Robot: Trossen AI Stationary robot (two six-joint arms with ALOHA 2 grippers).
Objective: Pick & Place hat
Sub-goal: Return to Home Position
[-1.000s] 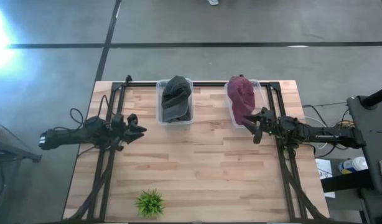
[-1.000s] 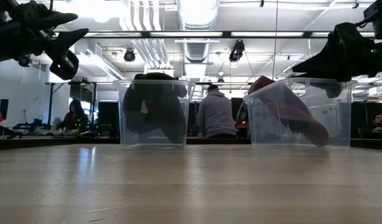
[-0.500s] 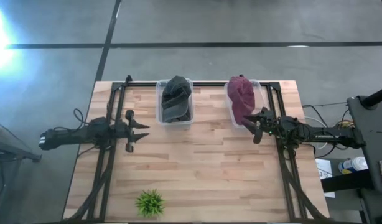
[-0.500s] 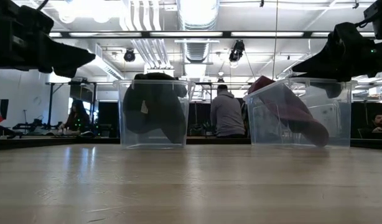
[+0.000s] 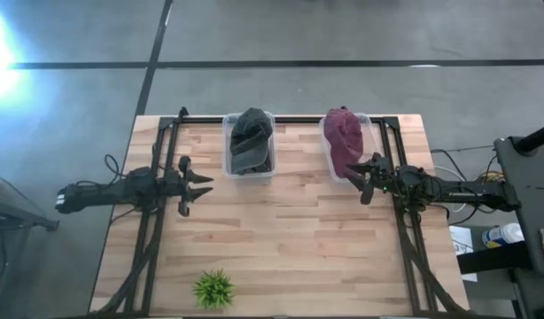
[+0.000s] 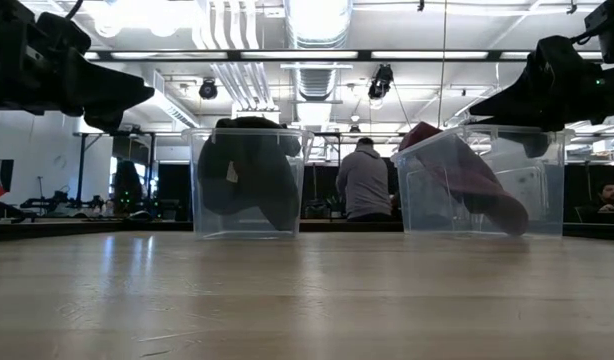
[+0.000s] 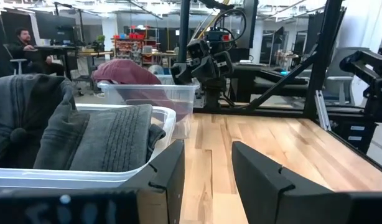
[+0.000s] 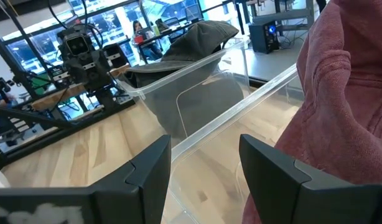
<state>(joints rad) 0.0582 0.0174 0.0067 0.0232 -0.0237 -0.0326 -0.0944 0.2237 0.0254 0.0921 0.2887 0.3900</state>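
Note:
A dark grey hat (image 5: 251, 142) lies heaped in a clear bin (image 5: 229, 168) at the table's far edge, its top above the rim. A maroon hat (image 5: 345, 140) sits in a second clear bin (image 5: 371, 133) to the right, draped over the near wall. My left gripper (image 5: 201, 184) hovers open above the table, left of and nearer than the grey hat's bin; its wrist view shows the grey hat (image 7: 66, 130) beside the gripper (image 7: 206, 168). My right gripper (image 5: 365, 175) hovers open at the near edge of the maroon hat's bin, with the maroon hat (image 8: 340, 106) right beside it (image 8: 206, 168).
A small green plant (image 5: 214, 288) stands near the table's near edge, left of centre. Black frame rails (image 5: 152, 230) run along both sides of the wooden table top (image 5: 290, 239). People sit and stand in the room beyond the bins (image 6: 365, 180).
My left gripper has moved a little toward the table's right edge and turned about its own long axis, then held still. The right arm and both hats have stayed put.

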